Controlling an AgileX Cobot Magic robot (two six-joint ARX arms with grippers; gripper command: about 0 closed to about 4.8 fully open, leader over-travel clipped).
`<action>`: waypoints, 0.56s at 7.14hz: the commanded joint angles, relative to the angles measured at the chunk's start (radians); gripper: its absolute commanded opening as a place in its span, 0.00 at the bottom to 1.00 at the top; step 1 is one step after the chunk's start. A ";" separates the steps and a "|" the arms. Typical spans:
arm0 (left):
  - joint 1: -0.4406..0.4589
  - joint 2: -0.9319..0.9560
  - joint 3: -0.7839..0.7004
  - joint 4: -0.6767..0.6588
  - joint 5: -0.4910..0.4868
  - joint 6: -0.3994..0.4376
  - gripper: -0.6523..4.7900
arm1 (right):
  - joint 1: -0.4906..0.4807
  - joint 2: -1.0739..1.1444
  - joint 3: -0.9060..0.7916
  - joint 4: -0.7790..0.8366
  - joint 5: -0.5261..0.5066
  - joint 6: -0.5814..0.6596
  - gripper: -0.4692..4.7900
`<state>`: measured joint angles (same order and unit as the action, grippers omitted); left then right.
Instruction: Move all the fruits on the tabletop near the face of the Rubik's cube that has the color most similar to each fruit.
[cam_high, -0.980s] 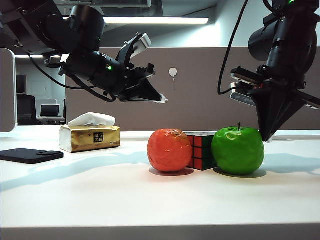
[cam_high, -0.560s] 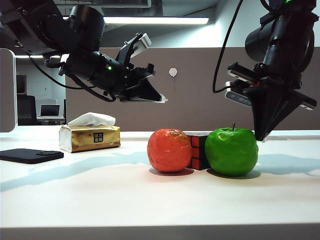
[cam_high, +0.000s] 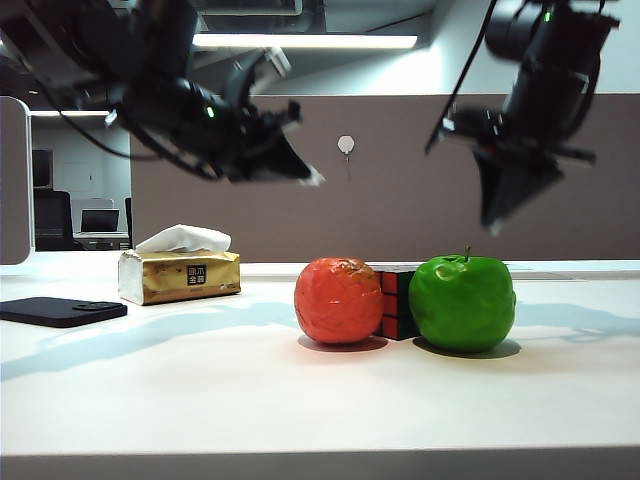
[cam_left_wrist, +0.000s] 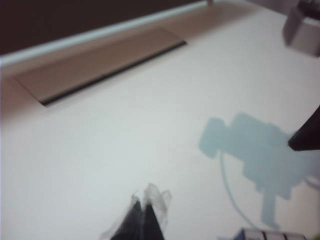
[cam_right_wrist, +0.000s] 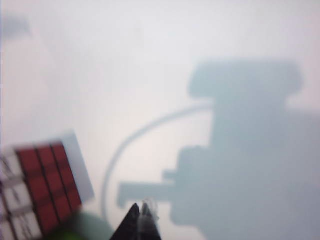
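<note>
Rubik's cube (cam_high: 401, 302) on the white tabletop (cam_high: 300, 400), wedged between two fruits that touch it: bumpy red-orange fruit (cam_high: 339, 300) against the red face, green apple (cam_high: 462, 302) on the opposite side, presumably by the green face, so sorting looks complete. Right gripper (cam_high: 497, 208) raised above and just beyond the apple, fingertips pressed together, carrying nothing. Left gripper (cam_high: 300, 172) up high, well off to the orange fruit's far side, likewise pinched closed and empty. Gold tissue box (cam_high: 180, 272) and dark flat pad (cam_high: 60, 311) farther out, below the left arm.
</note>
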<state>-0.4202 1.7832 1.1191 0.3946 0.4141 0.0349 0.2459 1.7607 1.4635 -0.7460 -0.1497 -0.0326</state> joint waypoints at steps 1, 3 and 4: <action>0.050 -0.070 0.004 0.025 -0.055 -0.069 0.11 | -0.010 -0.078 0.005 0.173 -0.001 -0.003 0.09; 0.080 -0.100 0.004 0.024 -0.055 -0.103 0.11 | -0.018 -0.110 0.005 0.225 -0.002 -0.003 0.09; 0.090 -0.113 0.004 0.018 -0.055 -0.105 0.11 | -0.027 -0.127 0.005 0.249 -0.003 -0.006 0.09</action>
<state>-0.3370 1.6878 1.1198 0.4088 0.3611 -0.0460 0.2283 1.6558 1.4643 -0.5541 -0.1505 -0.0326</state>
